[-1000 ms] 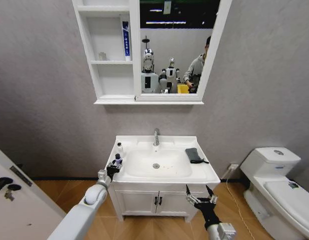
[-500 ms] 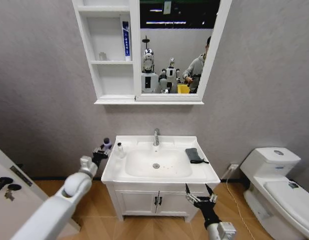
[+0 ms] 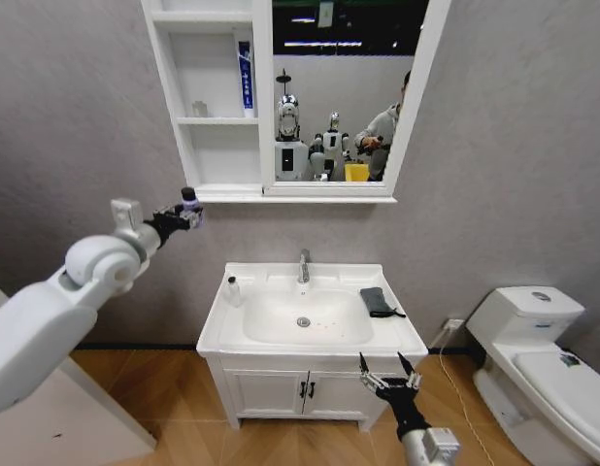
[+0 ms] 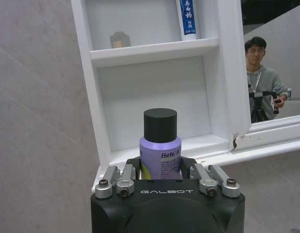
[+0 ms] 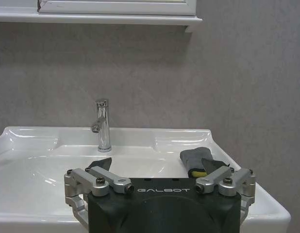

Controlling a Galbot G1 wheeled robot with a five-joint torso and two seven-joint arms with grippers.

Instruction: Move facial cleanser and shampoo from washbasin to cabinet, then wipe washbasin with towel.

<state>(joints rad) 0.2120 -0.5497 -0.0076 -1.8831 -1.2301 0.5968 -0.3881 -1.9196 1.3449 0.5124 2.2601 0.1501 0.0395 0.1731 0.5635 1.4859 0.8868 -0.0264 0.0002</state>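
Progress: early, by my reading; no bottle on the lowest shelf of the cabinet (image 3: 218, 160) yet, wiping not begun.
Left hand (image 3: 181, 216): raised beside the cabinet's lower left corner, fingers clamped on a purple bottle (image 3: 190, 205) with black cap, upright.
Right hand (image 3: 385, 377): low before the basin (image 3: 310, 342), fingers spread, holding nothing.
White bottle (image 3: 233, 289): on the basin's left rear rim, yet to be moved.
Towel (image 3: 377, 301): dark, folded, on the basin's right rim, untouched.
Upper shelf: blue-and-white tube (image 3: 244, 78) and a small dark item (image 3: 199, 109); whether the tube is a task item I cannot tell.
Left wrist view: bottle label partly readable, bare lowest shelf straight ahead.
Right wrist view: tap (image 5: 102, 124), a yellow patch on the towel.
Head view: both arms and the whole layout.
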